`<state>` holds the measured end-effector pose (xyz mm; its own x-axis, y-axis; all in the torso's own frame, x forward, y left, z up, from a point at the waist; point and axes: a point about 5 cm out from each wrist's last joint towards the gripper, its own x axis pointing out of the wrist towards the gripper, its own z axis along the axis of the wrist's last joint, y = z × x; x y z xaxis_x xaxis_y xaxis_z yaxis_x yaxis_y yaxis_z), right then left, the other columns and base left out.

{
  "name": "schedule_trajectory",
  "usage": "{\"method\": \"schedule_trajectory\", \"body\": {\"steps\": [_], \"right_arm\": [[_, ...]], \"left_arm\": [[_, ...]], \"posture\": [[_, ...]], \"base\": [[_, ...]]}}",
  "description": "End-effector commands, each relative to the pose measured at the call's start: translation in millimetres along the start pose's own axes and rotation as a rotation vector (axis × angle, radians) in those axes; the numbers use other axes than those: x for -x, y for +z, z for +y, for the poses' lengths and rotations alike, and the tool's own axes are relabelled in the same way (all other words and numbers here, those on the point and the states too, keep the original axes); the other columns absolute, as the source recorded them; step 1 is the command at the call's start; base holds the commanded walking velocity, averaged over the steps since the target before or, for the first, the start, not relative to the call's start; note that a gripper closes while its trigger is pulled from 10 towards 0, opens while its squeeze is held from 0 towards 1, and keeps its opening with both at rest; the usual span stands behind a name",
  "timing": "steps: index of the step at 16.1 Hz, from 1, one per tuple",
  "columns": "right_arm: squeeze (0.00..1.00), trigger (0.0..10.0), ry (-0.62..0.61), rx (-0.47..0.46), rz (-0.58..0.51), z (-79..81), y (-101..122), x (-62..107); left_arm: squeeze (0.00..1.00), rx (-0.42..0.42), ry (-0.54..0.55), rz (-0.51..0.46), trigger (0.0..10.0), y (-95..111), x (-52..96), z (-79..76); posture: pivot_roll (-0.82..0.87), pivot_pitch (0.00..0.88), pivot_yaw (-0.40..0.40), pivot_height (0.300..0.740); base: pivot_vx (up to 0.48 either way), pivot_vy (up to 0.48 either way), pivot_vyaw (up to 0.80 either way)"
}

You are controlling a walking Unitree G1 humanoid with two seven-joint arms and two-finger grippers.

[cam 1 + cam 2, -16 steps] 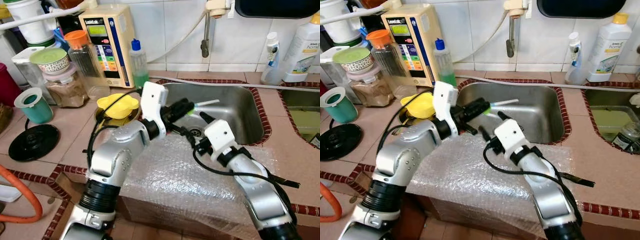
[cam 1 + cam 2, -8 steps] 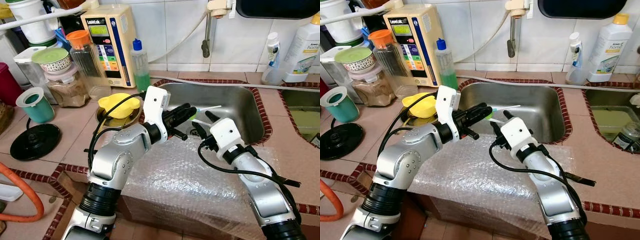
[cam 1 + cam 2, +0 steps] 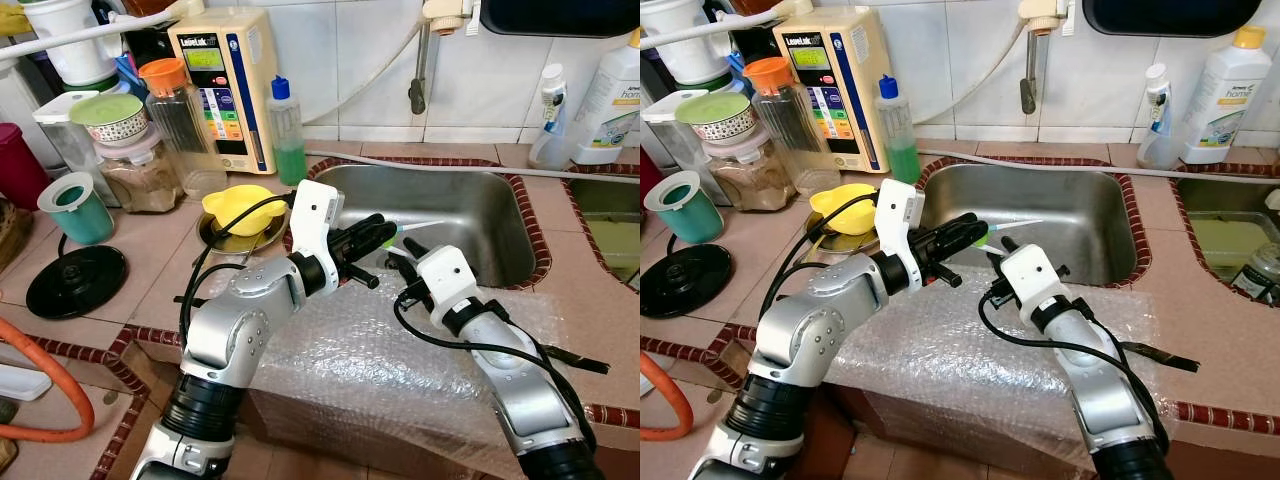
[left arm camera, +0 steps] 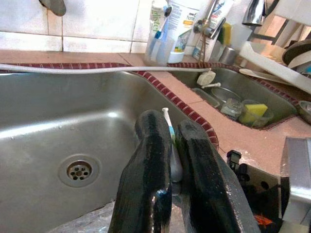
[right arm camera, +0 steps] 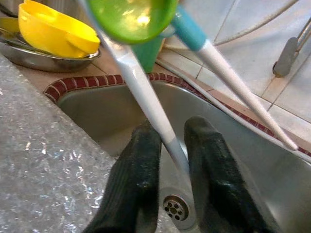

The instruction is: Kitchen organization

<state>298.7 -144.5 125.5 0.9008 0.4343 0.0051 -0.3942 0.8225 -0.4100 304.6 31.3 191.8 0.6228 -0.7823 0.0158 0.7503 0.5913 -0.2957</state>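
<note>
Both grippers have shifted only slightly. Left gripper (image 3: 385, 234) pinches slim white-handled plastic spoons (image 4: 168, 127) above the steel sink (image 3: 480, 215). Right gripper (image 5: 167, 167), just beside it, straddles one smooth white handle, fingers slightly apart, crinkled bubble wrap (image 3: 380, 350) beneath.

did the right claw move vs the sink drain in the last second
Yes. The right claw has come down slightly toward the spoons, above the sink.
</note>
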Motion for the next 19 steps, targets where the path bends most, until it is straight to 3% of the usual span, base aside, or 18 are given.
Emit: {"method": "schedule_trajectory", "body": {"steps": [1,7,8,9,10,11,19], "right_arm": [[0.0,0.0,0.005,0.012,-0.048,-0.6,10.9,-8.7],[0.0,0.0,-0.007,0.023,-0.059,-2.4,12.1,-13.1],[0.0,0.0,-0.031,0.033,-0.05,-4.4,9.2,-11.6],[0.0,0.0,-0.049,0.038,-0.042,-6.7,7.5,-10.7],[0.0,0.0,-0.059,0.041,-0.038,-8.2,6.6,-10.4],[0.0,0.0,-0.071,0.049,-0.032,-11.4,5.4,-9.9],[0.0,0.0,-0.182,0.106,0.056,-39.8,-4.1,-14.6]], "left_arm": [[0.0,0.007,-0.012,0.026,0.0,-4.7,0.5,-2.6],[0.0,0.01,0.015,0.037,0.0,-11.1,2.8,2.6],[0.0,0.021,0.022,0.045,10.0,-16.8,5.5,4.0],[0.0,0.02,0.039,0.046,10.0,-20.1,6.8,6.6],[0.21,0.016,0.054,0.047,10.0,-21.6,7.3,8.6],[1.0,0.026,0.075,0.055,10.0,-25.1,7.8,13.0],[1.0,-0.01,0.164,0.057,10.0,-38.8,16.5,35.6]], "posture": [[-0.08,0.0,0.133,0.74],[-0.08,0.0,0.135,0.74],[-0.08,0.0,0.138,0.74],[-0.07,0.0,0.136,0.74],[-0.07,0.0,0.136,0.74],[-0.08,0.0,0.136,0.74],[-0.08,0.0,0.14,0.74]], "base": [[0.0,0.0,0.0],[0.0,0.0,0.0],[0.0,0.0,0.0],[0.0,0.0,0.0],[0.0,0.0,0.0],[0.0,0.0,0.0],[0.0,0.0,0.0]]}}
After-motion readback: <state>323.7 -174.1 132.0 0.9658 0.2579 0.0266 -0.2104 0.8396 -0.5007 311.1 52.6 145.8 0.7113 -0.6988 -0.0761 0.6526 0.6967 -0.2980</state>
